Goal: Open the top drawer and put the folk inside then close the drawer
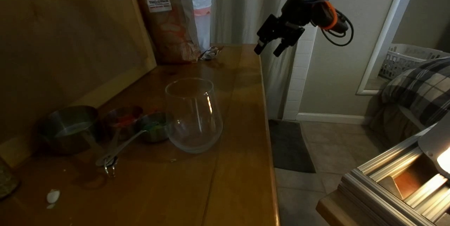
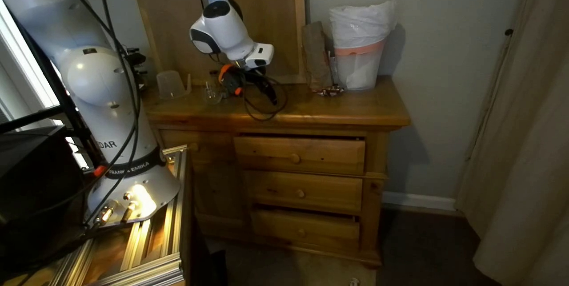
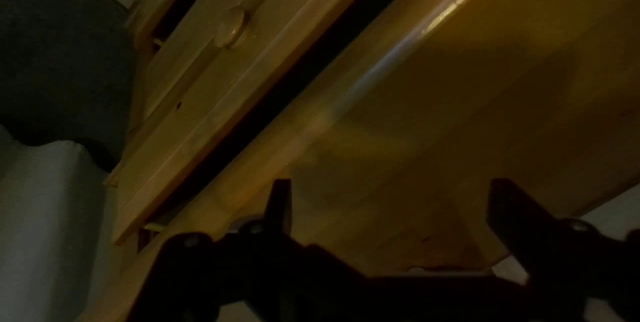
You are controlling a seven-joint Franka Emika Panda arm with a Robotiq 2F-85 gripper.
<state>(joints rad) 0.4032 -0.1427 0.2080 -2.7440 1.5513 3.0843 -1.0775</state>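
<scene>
Your gripper (image 1: 268,51): wide, empty | top drawer (image 2: 315,156), in an exterior view: below it, nearer, long axis left-to-right

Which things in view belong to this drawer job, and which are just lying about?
Belong to the job:
brown wooden top drawer, slightly open
black two-fingered gripper, open, nothing between its fingers
The fork cannot be made out in any view.

Just lying about:
clear stemless glass
silvery metal measuring cups
tall brown paper bag
translucent bin lined with white plastic
</scene>
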